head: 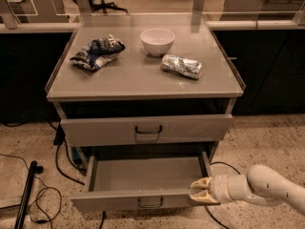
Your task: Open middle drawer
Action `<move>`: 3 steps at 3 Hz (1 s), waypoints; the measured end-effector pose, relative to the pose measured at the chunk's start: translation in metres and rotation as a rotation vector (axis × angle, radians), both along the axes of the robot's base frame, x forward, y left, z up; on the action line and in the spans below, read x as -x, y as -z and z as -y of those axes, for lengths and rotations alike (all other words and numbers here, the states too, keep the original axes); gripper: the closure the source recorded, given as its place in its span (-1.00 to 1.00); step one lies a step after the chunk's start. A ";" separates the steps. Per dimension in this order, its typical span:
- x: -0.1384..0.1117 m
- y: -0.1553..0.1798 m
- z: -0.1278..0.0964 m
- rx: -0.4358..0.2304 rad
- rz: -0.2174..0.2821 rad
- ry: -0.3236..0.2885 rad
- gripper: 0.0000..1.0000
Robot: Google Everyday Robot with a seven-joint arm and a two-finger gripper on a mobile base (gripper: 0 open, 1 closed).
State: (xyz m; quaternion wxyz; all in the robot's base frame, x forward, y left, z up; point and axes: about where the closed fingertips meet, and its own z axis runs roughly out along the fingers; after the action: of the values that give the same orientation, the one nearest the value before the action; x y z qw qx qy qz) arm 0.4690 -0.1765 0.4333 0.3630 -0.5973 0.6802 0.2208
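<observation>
Pincer (200,191) low right, closed narrow on the right end of the middle drawer's (143,175) front. Drawer pulled well out, grey inside showing, below the taller drawer (190,128). Table (138,78) carries bowl (157,41), blue bag (97,52), silver packet (181,66).

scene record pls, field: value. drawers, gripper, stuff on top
middle drawer: wide shallow grey middle drawer, pulled open, plain grey inside showing
handle: small dark loop handle on its front, nothing on it
drawer above: taller-fronted grey drawer, pushed in
gripper: cream two-finger gripper at the open drawer's front right corner
top: grey cabinet top holds white bowl, crumpled blue snack bag, crumpled silver bag
</observation>
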 end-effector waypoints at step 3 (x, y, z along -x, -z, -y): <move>0.021 0.015 0.008 0.016 -0.039 0.007 -0.91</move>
State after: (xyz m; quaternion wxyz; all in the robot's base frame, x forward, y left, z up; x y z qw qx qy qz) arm 0.4475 -0.1849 0.4180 0.3457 -0.5934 0.6910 0.2256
